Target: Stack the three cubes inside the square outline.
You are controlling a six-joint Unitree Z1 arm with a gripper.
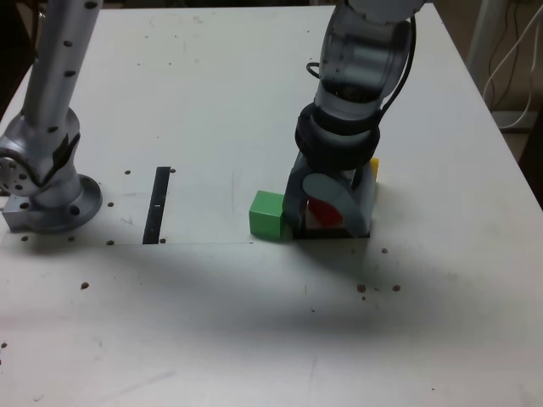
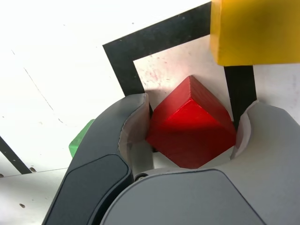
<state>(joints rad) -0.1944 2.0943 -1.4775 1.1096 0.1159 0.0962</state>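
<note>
I have the red cube (image 2: 192,126) pinched between my fingers (image 1: 333,203), pads against two opposite corners instead of flat on its faces. It sits within the square outline (image 2: 125,65), on the part of the bench (image 1: 221,85) nearer its right edge in the exterior view; I can't tell whether its underside bears on the surface.

The green cube (image 1: 266,214) is beside the outline, on the side towards the bench's left edge in that view. The yellow cube (image 2: 260,33) is at the outline's far side, towards the bench's far right corner, and seems to overlap the black border.

I judge this to be the base-setting step. A corner pinch could let the cube swivel, so I should squeeze only lightly, keep it level and centre it before letting go. Both pads should part evenly, then I should rise straight up. Opening too wide could knock green or yellow. Squaring my wrist to the faces would make a steadier grip.
</note>
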